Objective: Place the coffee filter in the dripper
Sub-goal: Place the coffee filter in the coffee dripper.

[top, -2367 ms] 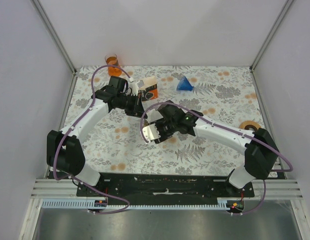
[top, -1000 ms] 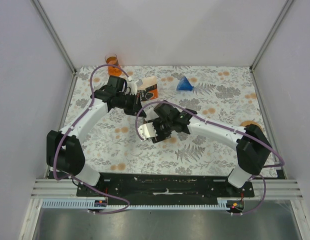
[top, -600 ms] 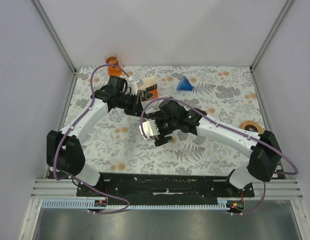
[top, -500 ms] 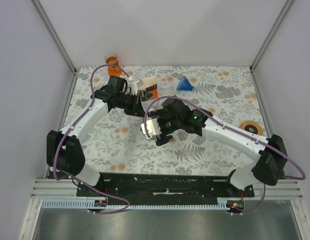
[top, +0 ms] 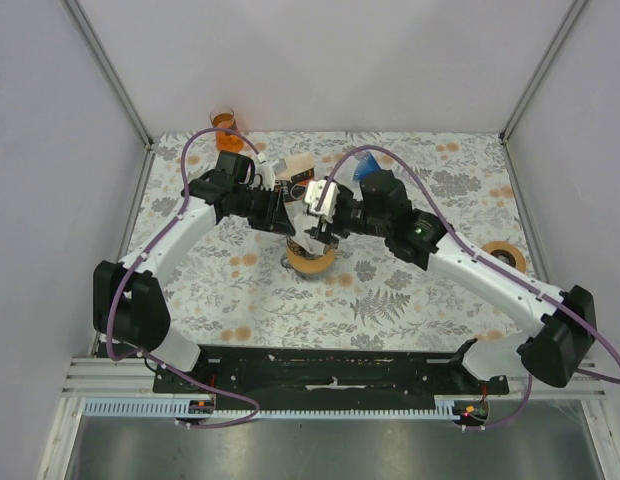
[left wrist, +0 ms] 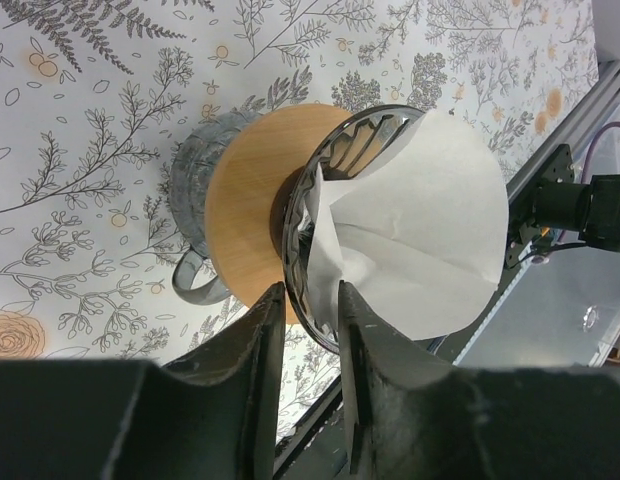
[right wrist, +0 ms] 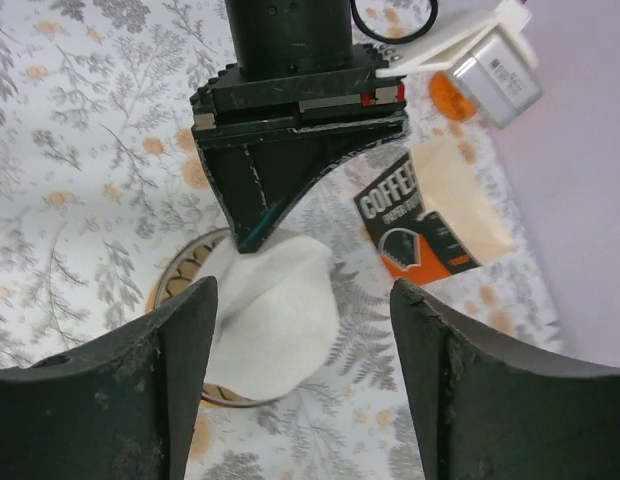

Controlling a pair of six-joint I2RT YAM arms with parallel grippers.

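The coffee filter [left wrist: 420, 230] sat partly inside the dripper [left wrist: 240, 225] on the desk [left wrist: 80, 120], fanning out over its rim. The left pincer [left wrist: 305, 300] was slightly open around the filter's edge at that rim. The right pincer [right wrist: 302, 290] hung above the dripper, spread wide and holding nothing, and beyond the dripper was a filter box [right wrist: 430, 215].

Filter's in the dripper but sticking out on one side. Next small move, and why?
Probably lower the open right gripper to nudge the coffee filter deeper into the dripper. One side of the filter overhangs the rim, so it does not look seated. The left gripper is slightly open around the filter's fold at the rim, and could close to steady it during the push.
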